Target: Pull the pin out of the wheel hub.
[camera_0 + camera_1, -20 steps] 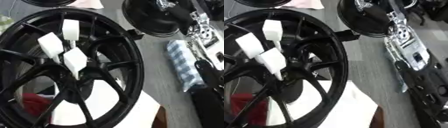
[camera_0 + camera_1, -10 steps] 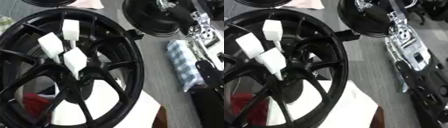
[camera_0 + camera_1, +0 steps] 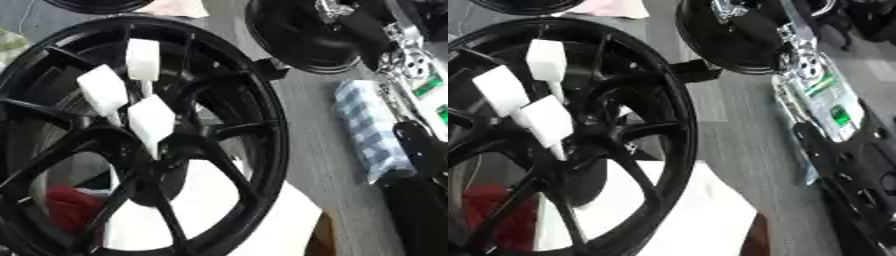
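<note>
A large black spoked wheel [image 3: 262, 125] fills the left half of both views, lying tilted on white sheets. Three pins with white block heads stand in its hub [image 3: 144, 165]: one at the back [image 3: 143, 59], one on the left [image 3: 101, 90] and one nearest the hub centre [image 3: 151, 120]. Thin white shafts run from the blocks down into the hub. My right arm [image 3: 815, 85], silver joints and black shell, runs down the right edge well clear of the wheel; its black end [image 3: 864, 200] sits by the lower right corner. No hand touches a pin. My left hand does not show.
A second black round wheel part [image 3: 306, 35] lies at the back, close to the rim. A blue-and-white checked packet [image 3: 372, 130] lies right of the wheel on the grey floor [image 3: 319, 125]. White sheets [image 3: 702, 215] and something red [image 3: 70, 205] lie under the spokes.
</note>
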Tool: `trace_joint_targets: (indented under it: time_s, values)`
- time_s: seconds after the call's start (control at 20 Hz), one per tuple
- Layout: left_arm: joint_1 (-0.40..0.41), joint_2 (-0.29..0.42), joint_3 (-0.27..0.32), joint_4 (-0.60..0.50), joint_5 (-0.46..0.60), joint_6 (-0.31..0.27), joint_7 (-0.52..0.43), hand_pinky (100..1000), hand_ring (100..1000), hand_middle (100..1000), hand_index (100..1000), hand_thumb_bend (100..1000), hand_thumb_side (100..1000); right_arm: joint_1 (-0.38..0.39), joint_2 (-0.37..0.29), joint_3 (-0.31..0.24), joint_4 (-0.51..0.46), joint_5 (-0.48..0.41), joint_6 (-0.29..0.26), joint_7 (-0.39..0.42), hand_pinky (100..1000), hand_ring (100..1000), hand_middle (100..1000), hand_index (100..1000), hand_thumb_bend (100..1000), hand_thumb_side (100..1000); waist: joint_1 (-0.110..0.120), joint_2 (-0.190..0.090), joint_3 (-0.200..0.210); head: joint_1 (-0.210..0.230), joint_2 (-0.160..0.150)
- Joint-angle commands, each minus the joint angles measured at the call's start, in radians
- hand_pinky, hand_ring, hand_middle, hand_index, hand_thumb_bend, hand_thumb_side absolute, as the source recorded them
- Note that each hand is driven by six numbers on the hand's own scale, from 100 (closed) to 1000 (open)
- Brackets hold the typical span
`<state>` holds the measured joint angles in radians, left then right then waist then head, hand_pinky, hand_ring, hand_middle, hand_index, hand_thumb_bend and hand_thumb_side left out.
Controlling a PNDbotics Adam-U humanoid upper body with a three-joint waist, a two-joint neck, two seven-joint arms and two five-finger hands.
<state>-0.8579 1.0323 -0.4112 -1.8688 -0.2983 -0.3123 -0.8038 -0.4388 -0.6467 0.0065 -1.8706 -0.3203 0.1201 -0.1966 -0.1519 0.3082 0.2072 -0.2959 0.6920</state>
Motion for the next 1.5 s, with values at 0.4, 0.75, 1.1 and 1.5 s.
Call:
trace_joint_targets:
  time_s: [0.4, 0.75, 1.1, 1.5]
  values:
    - [-0.086, -0.061, -0.072, 0.077, -0.003, -0.122, -0.103, 859, 774, 753, 850, 384, 765, -0.011, -0.017, -0.007, -0.007, -0.007, -0.002, 0.003, 727, 675, 568, 640, 174, 236, 0.018, -0.028, -0.005, 0.007, -0.012]
    - [-0.132, -0.1, -0.074, 0.119, -0.006, -0.13, -0.099, 855, 771, 751, 852, 387, 761, -0.009, -0.015, -0.008, -0.005, -0.006, -0.003, 0.002, 726, 675, 568, 639, 175, 236, 0.021, -0.028, -0.007, 0.008, -0.011]
    - [-0.199, -0.143, -0.065, 0.17, -0.054, -0.133, -0.051, 860, 783, 760, 867, 474, 619, -0.01, -0.015, -0.005, -0.003, -0.007, -0.002, 0.005, 727, 676, 569, 639, 175, 236, 0.023, -0.027, -0.009, 0.006, -0.01]
    - [-0.231, -0.174, -0.056, 0.234, -0.087, -0.193, -0.004, 876, 805, 774, 891, 491, 435, -0.015, -0.011, -0.005, -0.001, -0.007, -0.002, 0.005, 726, 676, 569, 639, 176, 237, 0.027, -0.022, -0.026, 0.007, -0.015]
